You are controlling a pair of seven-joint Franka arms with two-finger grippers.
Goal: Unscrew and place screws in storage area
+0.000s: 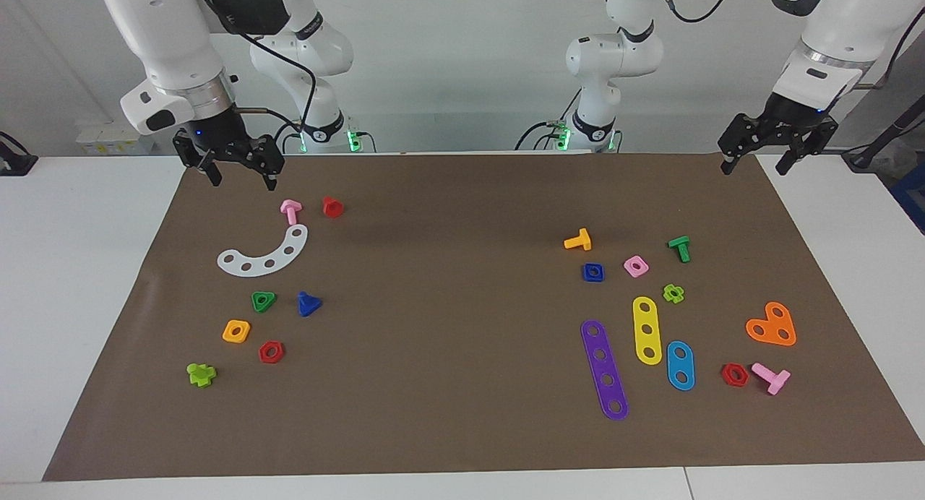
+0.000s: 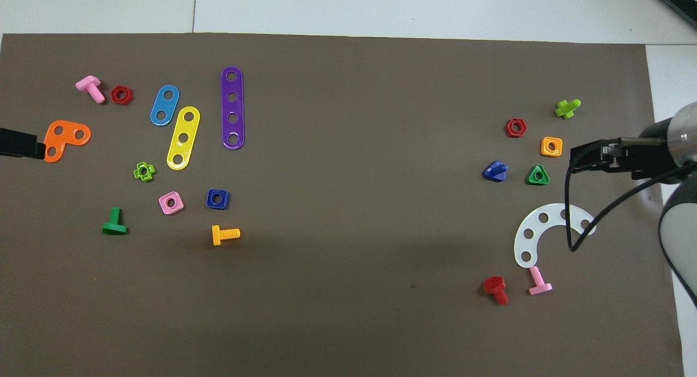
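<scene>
A dull brown paper mat covers a white tabletop. The screw with the triangular head is deep blue. Around it in the storage area: a white arc strip pierced with round holes, a dark green triangular nut, an orange square nut, a red hex nut, a lime green cross-shaped bolt, a pale pink bolt and a red bolt.

Toward the left arm's end: a purple strip, a yellow strip, a sky blue strip (all plain, only holed), an orange heart-like plate, a dark blue square nut, and a pink square nut.
</scene>
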